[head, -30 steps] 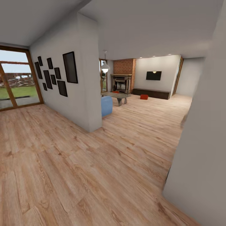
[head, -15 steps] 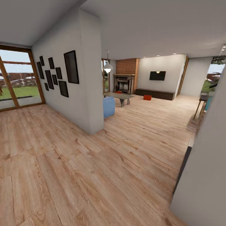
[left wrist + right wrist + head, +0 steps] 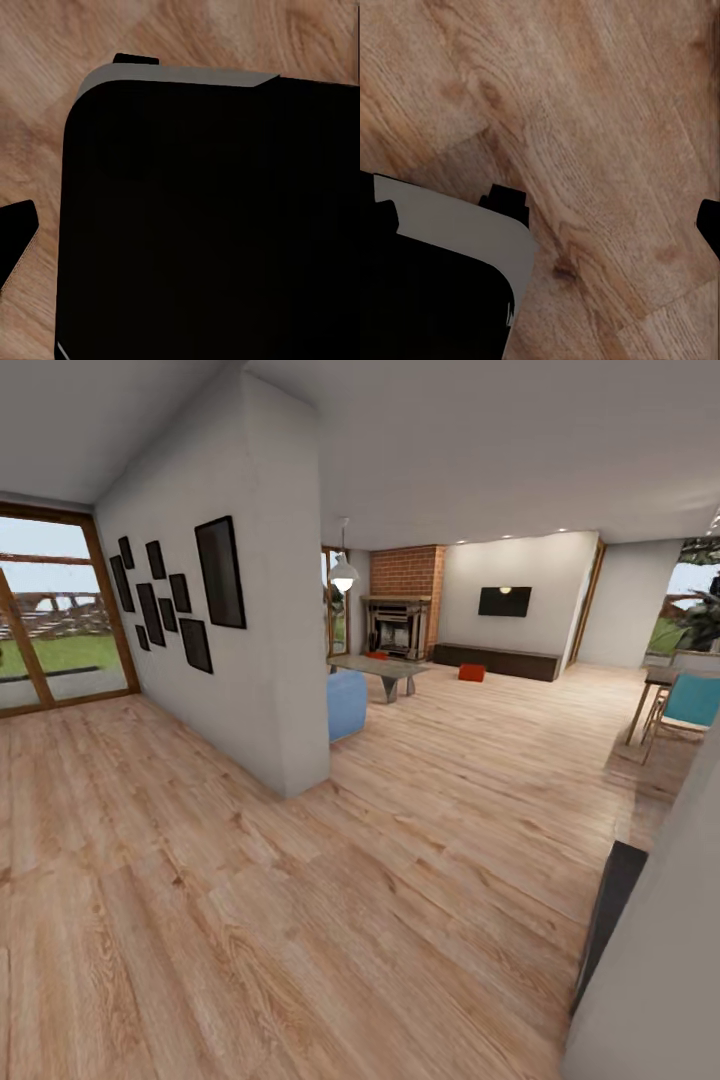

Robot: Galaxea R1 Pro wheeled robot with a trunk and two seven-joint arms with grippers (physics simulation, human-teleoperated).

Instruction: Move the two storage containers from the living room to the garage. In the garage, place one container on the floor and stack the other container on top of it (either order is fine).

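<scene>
We saw one orange-red storage container point(image 3: 471, 672) far across the living room, sitting on the light wood-plank floor point(image 3: 300, 900) just in front of the long low dark-brown cabinet point(image 3: 495, 659). A second patch of the same orange-red point(image 3: 376, 655) showed near the brick fireplace point(image 3: 402, 600), behind the low worktop point(image 3: 376, 666), too small for us to call it the other container with certainty. A blue seat point(image 3: 346, 703) stood beside the end of the white dividing wall point(image 3: 270, 610), which carried dark picture frames point(image 3: 170, 595). In both wrist views we looked down on plank flooring and the robot's dark base point(image 3: 210, 225). We could not tell whether the left or right fingers were open or closed.
</scene>
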